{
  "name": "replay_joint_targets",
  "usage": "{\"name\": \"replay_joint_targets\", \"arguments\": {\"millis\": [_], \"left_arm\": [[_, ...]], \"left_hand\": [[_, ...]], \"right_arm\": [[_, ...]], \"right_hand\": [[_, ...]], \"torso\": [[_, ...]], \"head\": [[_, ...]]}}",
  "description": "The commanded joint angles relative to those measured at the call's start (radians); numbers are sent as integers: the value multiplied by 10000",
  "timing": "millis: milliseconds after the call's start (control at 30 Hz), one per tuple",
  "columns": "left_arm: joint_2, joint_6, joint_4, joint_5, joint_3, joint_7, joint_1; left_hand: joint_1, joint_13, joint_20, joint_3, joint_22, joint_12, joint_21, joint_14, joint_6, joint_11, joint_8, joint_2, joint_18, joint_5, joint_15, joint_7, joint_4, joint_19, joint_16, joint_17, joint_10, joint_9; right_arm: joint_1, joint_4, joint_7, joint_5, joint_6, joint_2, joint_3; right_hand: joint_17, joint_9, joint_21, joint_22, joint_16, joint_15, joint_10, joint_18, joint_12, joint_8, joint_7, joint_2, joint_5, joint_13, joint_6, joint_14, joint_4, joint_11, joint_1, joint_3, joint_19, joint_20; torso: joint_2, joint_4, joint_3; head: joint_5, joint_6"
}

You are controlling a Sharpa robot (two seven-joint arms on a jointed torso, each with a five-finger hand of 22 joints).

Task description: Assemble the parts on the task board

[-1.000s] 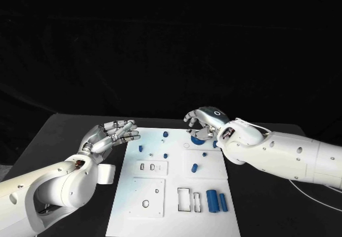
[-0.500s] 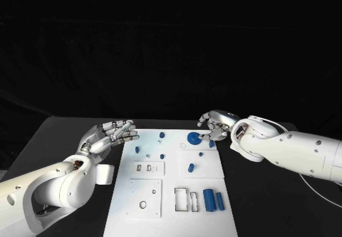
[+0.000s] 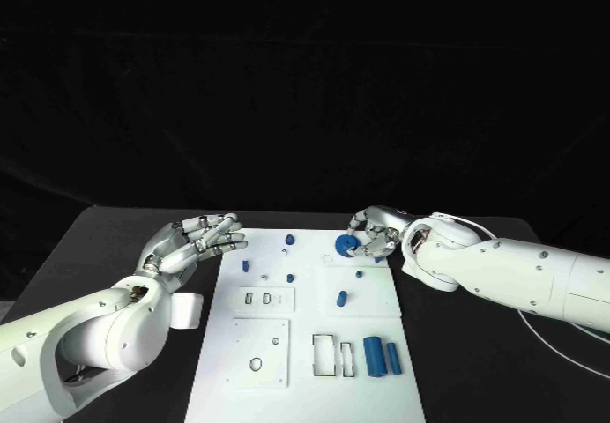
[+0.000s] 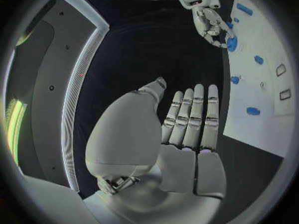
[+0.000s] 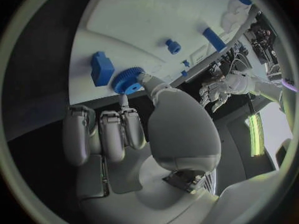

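Right hand (image 3: 376, 234) pinches blue gear (image 3: 345, 244) at task board (image 3: 305, 370) 1 o'clock corner. Left hand (image 3: 193, 243) released, fingers spread, 9 o'clock edge. Advice: keep gear level, lift straight up.

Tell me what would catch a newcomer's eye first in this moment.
First the right hand at the far edge of the white task board, its fingers touching a round blue toothed gear. Then the left hand, held open above the board's left edge with nothing in it. Near the board's front right, two blue cylinders lie side by side.
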Motion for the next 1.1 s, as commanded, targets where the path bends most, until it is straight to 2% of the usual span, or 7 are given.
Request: {"name": "replay_joint_targets", "arguments": {"millis": [33,233,467,667,700,767,1100], "left_arm": [[28,183,0,16,9,36,11],[32,184,-10,16,9,17,10],[34,180,-19,16,9,-6,10],[27,190,-22,16,9,-27,10],[26,192,-22,16,9,-30,10],[25,196,-21,16,9,-37,10],[16,199,-26,16,9,-61,10]], "left_hand": [[-66,2,5,55,-12,-60,67,60,45,14,-21,7,137,-55,17,198,11,38,-47,9,45,-10],[-66,2,5,55,-12,-60,67,60,45,14,-21,7,137,-55,17,198,11,38,-47,9,45,-10],[-66,2,5,55,-12,-60,67,60,45,14,-21,7,137,-55,17,198,11,38,-47,9,45,-10],[-79,1,4,62,-17,-73,65,61,44,14,-26,-2,136,-56,18,198,13,39,-56,16,48,-12],[-79,1,4,62,-17,-73,65,61,44,14,-26,-2,136,-56,18,198,13,39,-56,16,48,-12],[-79,1,4,62,-17,-73,65,61,44,14,-26,-2,136,-56,18,198,13,39,-56,16,48,-12],[-86,1,5,65,-21,-81,63,57,42,16,-30,-10,135,-57,20,200,13,38,-63,18,47,-14]], "right_arm": [[-34,-80,70,72,167,65,-9],[-47,-156,72,56,119,138,-11],[-50,-166,87,40,132,155,-11],[-51,-113,143,-241,81,153,-11],[-51,-100,150,-329,35,152,-11],[-55,-63,163,-635,-137,148,-11],[-75,170,262,-1497,-1062,135,-10]], "right_hand": [[1062,-10,45,905,44,58,45,-205,44,55,8,63,57,1065,-46,748,46,3,55,21,82,-8],[1128,-8,78,953,66,62,72,-216,87,89,10,91,76,1117,-39,760,61,6,61,40,114,-4],[1258,-7,130,1036,116,69,233,-233,299,239,3,247,122,1381,107,779,128,4,81,188,164,8],[1377,12,210,1169,160,-22,417,-258,517,499,-153,442,-531,1662,856,795,-22,-122,358,718,239,-47],[1399,12,238,1215,167,-78,450,-268,551,517,-222,504,-761,1708,1055,798,-106,-185,450,961,267,-99],[1432,28,279,1279,176,-143,494,-283,592,545,-307,562,-836,1767,1314,804,-208,-262,524,1240,307,-158],[1526,68,373,1424,200,-268,588,-319,676,531,-464,653,-1023,1888,1778,823,-406,-404,529,1817,398,-280]], "torso": [[-2,0,10],[-1,-19,4],[-8,1,-1],[-6,-13,0],[-7,-14,-2],[-7,-14,0],[-10,-3,1]], "head": [[54,-44],[67,-60],[59,-86],[73,-94],[75,-95],[75,-96],[91,-90]]}}
